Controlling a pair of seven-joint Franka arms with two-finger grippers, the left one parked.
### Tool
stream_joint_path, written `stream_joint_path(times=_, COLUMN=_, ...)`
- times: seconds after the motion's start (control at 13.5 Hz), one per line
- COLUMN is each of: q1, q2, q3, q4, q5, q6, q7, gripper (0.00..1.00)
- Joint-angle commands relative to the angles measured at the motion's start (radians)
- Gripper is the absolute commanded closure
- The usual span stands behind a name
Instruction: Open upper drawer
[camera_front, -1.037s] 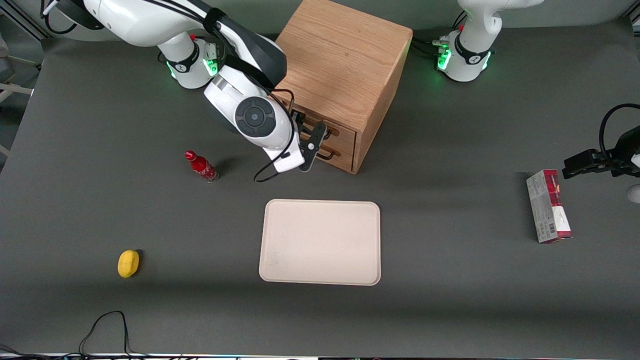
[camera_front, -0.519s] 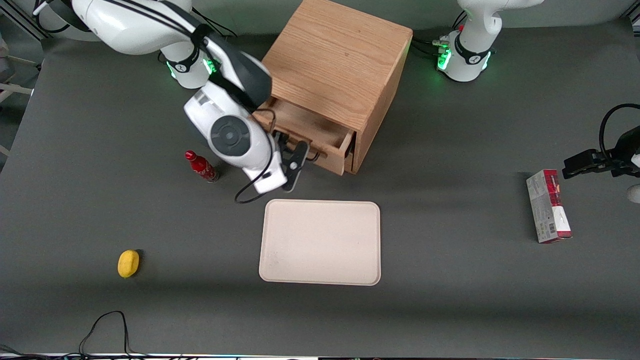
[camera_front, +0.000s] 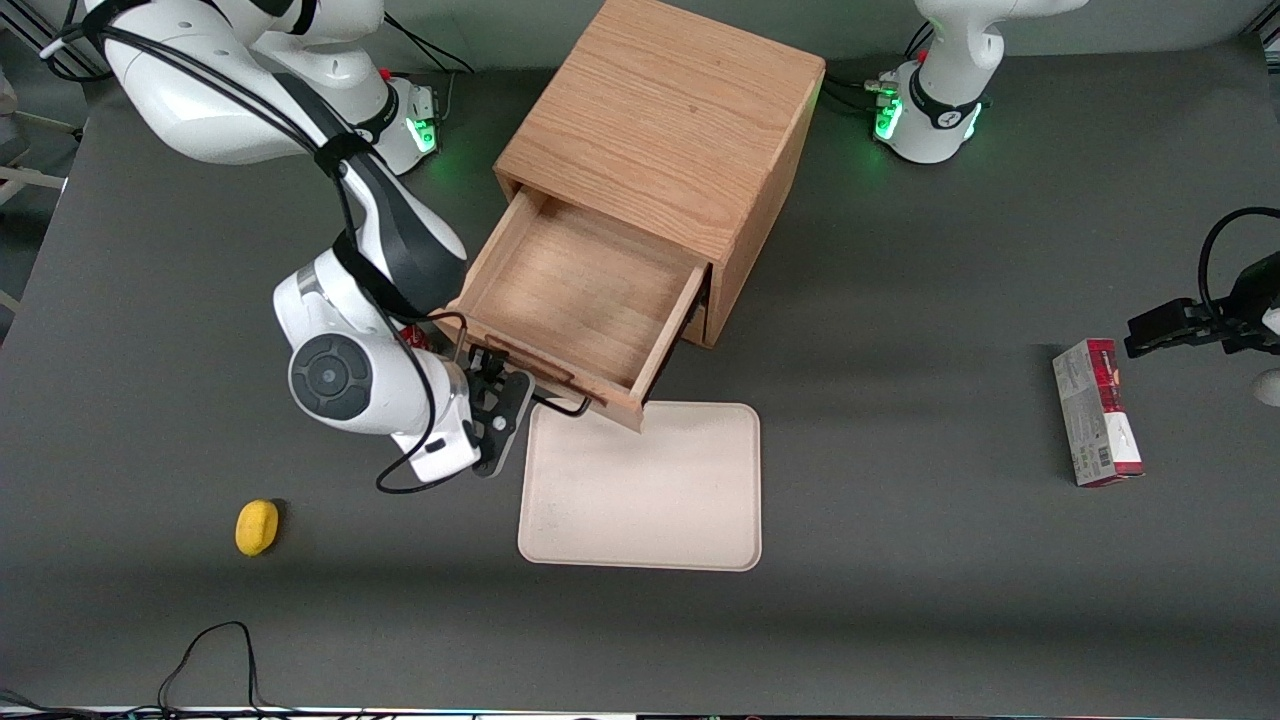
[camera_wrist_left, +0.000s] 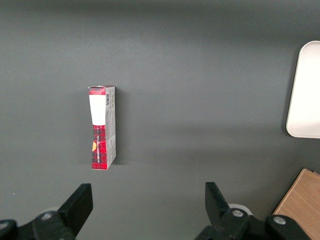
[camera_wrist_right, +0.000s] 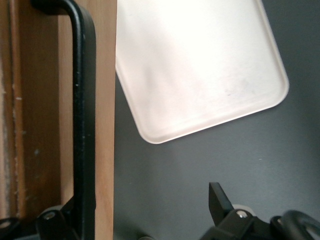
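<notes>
Jutting cameraward: upper drawer (camera_front: 580, 300), pincer (camera_front: 505, 400)

right arm reaches high above the table, jaws (camera_front: 512, 398) spread wide apart.

The upper drawer (camera_front: 580, 300) is sticking out of the cabinet (camera_front: 665, 140), overhanging the tray (camera_front: 650, 490); the gripper (camera_front: 500, 400) is sitting at its handle (camera_front: 535, 385).

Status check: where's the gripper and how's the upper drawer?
Gripper at the upper drawer handle, fingers open. Drawer pulled far out, empty. Its front corner overhangs the tray.
</notes>
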Motion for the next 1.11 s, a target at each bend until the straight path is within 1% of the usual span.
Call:
stream_joint_path(times=0.0, q1=0.016, q2=0.046, q3=-0.013, q4=0.094, q5=-0.015, q6=-0.013, q7=-0.018, gripper=0.00)
stream_joint_path(times=0.15, q1=0.016, q2=0.040, q3=-0.015, q4=0.118, q5=-0.019, q6=-0.013, q7=-0.006, gripper=0.00)
stream_joint_path(times=0.3, q1=0.018, q2=0.026, q3=-0.041, q4=0.157, q5=-0.024, q6=-0.013, q7=-0.004, gripper=0.00)
stream_joint_path(times=0.44, q1=0.018, q2=-0.004, q3=-0.042, q4=0.175, q5=-0.015, q6=-0.024, q7=-0.006, gripper=0.00)
stream_joint_path(times=0.52, q1=0.013, q2=-0.020, q3=-0.045, q4=0.175, q5=-0.003, q6=-0.051, q7=-0.007, gripper=0.00)
stream_joint_path(times=0.59, q1=-0.002, q2=-0.037, q3=-0.056, q4=0.175, q5=0.057, q6=-0.109, q7=-0.007, gripper=0.00)
stream_joint_path(times=0.67, q1=-0.007, q2=-0.073, q3=-0.112, q4=0.175, q5=0.138, q6=-0.171, q7=-0.003, gripper=0.00)
stream_joint_path(times=0.74, q1=-0.004, q2=-0.137, q3=-0.186, q4=0.165, q5=0.176, q6=-0.185, q7=0.002, gripper=0.00)
stream_joint_path(times=0.81, q1=0.001, q2=-0.203, q3=-0.231, q4=0.137, q5=0.183, q6=-0.193, q7=0.032, gripper=0.00)
stream_joint_path(times=0.89, q1=-0.001, q2=-0.262, q3=-0.254, q4=0.090, q5=0.183, q6=-0.205, q7=0.121, gripper=0.00)
stream_joint_path(times=1.04, q1=0.001, q2=-0.367, q3=-0.300, q4=0.024, q5=0.172, q6=-0.296, q7=0.303, gripper=0.00)
